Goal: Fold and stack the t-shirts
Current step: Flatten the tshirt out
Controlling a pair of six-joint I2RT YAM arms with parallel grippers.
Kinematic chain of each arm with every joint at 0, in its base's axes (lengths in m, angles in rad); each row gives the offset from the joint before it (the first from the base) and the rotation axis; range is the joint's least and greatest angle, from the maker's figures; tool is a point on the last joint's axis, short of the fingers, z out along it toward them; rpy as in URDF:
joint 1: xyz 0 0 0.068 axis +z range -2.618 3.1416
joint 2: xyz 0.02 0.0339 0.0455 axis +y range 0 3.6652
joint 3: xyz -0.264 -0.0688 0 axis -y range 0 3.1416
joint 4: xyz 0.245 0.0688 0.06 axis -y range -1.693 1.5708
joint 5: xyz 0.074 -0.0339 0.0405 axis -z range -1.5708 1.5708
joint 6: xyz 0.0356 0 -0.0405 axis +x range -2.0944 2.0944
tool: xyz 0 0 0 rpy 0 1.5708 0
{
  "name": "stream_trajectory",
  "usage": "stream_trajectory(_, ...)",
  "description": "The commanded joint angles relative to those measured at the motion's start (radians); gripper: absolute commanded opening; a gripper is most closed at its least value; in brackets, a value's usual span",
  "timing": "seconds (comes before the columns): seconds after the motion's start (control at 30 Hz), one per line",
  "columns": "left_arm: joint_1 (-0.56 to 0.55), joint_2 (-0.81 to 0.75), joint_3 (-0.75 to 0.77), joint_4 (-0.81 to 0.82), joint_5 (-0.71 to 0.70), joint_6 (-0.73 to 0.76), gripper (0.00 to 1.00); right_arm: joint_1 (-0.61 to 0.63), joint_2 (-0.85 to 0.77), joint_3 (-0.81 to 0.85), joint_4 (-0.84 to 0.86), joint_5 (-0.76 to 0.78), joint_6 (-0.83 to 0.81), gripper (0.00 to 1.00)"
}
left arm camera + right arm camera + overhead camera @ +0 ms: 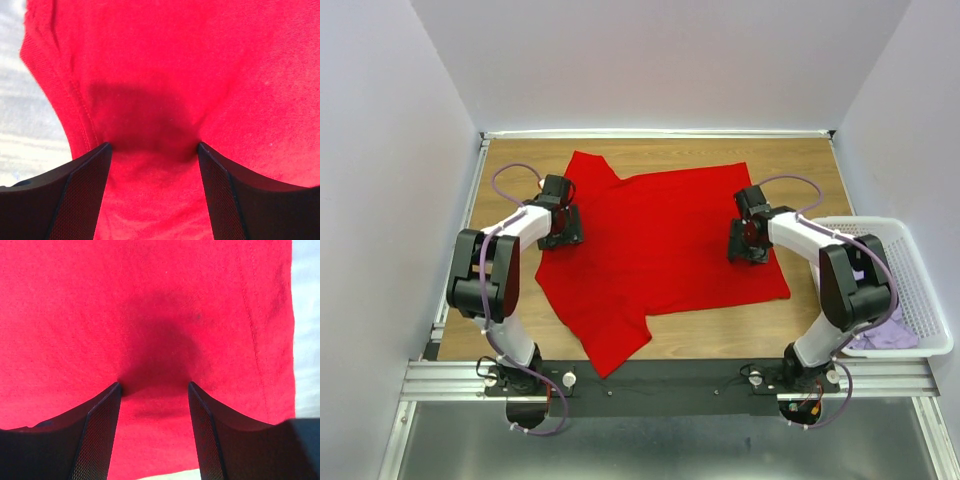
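The bright red soft cloth t-shirt (pixel 660 240) lies spread flat on the wooden table (pixel 800 165). I see both jaws open, left gripper (pixel 154 149) and right gripper (pixel 154 386) pressing tips into cloth near opposite edges, gripping nothing. Closing may pinch one layer only (or none), so the fold would skew.

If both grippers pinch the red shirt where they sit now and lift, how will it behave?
Probably floppy: the red t-shirt lies flat and puckers between the left gripper's open jaws, so its middle should sag. It looks thin, so likely light. Pushed, it would probably bunch rather than slide whole.
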Motion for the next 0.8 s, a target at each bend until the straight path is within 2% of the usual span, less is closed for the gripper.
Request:
stream_trajectory(0.0,0.011,-0.009,-0.120,-0.097,0.018,-0.004,0.78,0.001,-0.068,-0.089,-0.064,-0.025,0.044,0.63)
stream_trajectory(0.2,0.027,-0.100,-0.097,-0.167,-0.016,-0.004,0.79,0.001,-0.171,-0.104,-0.132,-0.051,0.043,0.64)
stream_trajectory(0.4,0.013,-0.068,0.231,-0.226,-0.062,-0.014,0.79,0.001,-0.196,0.056,-0.141,-0.059,-0.025,0.64)
stream_trajectory(0.43,0.008,-0.052,0.324,-0.223,-0.071,-0.014,0.79,0.001,-0.193,0.071,-0.139,-0.063,-0.026,0.64)
stream_trajectory(0.63,-0.030,0.167,0.686,-0.223,-0.108,-0.019,0.78,0.001,-0.160,0.098,-0.127,-0.120,-0.057,0.68)
stream_trajectory(0.77,-0.055,0.363,0.898,-0.264,-0.138,-0.017,0.76,0.001,-0.170,0.076,-0.118,-0.145,-0.071,0.76)
